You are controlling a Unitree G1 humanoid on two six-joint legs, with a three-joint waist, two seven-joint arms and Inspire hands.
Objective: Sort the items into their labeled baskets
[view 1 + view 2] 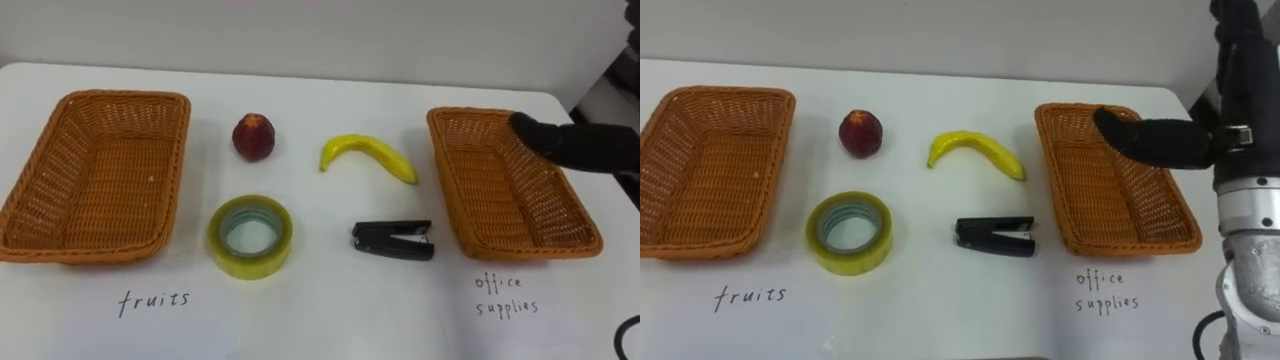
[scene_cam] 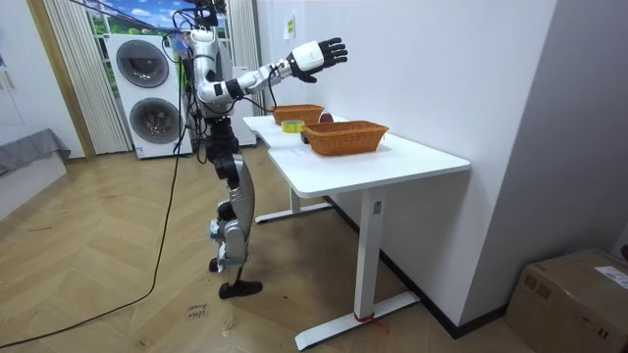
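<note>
On the white table lie a red peach (image 1: 254, 137), a yellow banana (image 1: 368, 155), a roll of yellowish tape (image 1: 250, 263) and a black stapler (image 1: 393, 240), all in the middle between two wicker baskets. The left basket (image 1: 100, 100) and the right basket (image 1: 500, 190) hold nothing. My right hand (image 1: 1240, 130) hangs raised over the right basket's far right side, open, with its fingers spread and nothing in it. In the room view this hand (image 2: 319, 55) is held high above the table.
A handwritten word on the tabletop marks the left basket for fruit (image 1: 154, 299), and two words mark the right one for office supplies (image 1: 505, 296). The table's far edge meets a wall. I stand at the table; washing machines (image 2: 147, 93) are behind me.
</note>
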